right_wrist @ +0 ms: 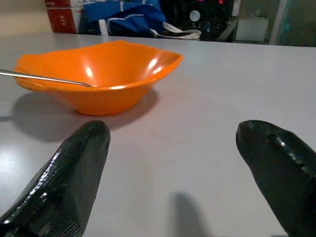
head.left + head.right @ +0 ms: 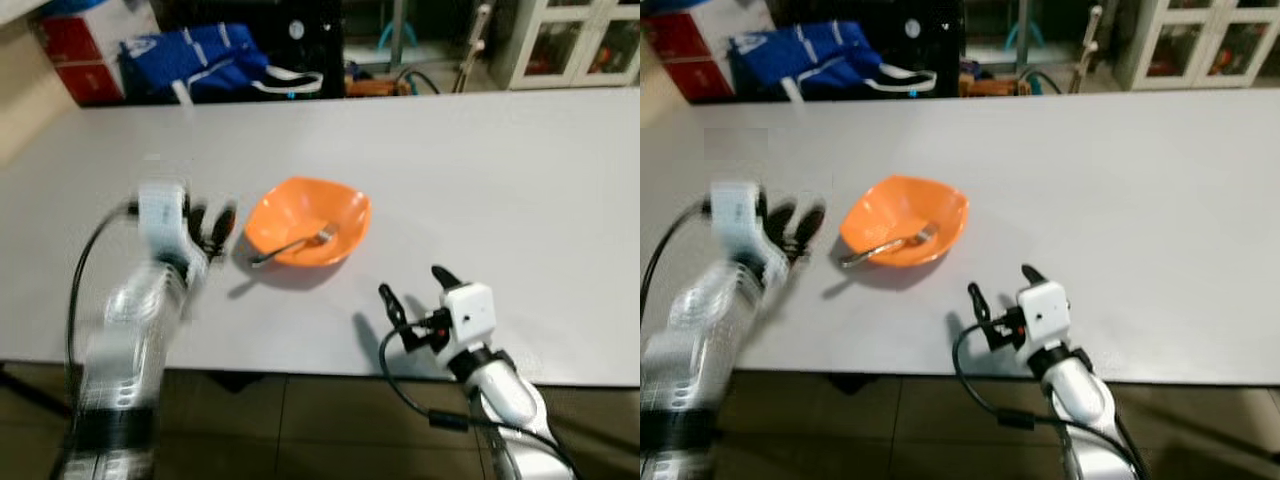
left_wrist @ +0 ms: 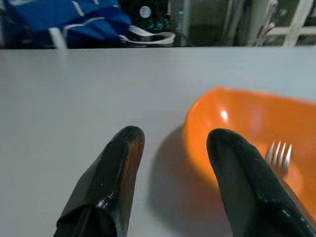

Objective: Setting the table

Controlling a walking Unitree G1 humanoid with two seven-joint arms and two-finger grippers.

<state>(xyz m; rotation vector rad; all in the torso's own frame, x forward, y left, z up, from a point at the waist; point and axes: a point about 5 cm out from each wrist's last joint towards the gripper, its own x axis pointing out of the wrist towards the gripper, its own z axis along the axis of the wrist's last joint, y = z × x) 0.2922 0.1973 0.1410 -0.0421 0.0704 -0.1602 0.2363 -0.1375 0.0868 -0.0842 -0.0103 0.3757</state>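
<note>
While standing wide and pale grey, the long smooth table (image 2: pixel 520 170) carries near its front edge the landmark: a shallow orange plastic bowl (image 2: pixel 307 222) with wavy rim. Inside this bowl lies a thin metal fork (image 2: pixel 292 246), tines toward the bowl's middle, handle leaning over the rim on the robot's left.

Just beside the bowl, on that handle side, hovers the left gripper (image 2: pixel 213 226), blurred, black fingers parted and holding nothing. Nearer the table edge, in front and right of the bowl, waits the right gripper (image 2: pixel 418 290), spread wide, also empty.

Probably fits either placing just finished or picking about to come. For either: slow, low movement, no knocking of the rim or the overhanging handle.
</note>
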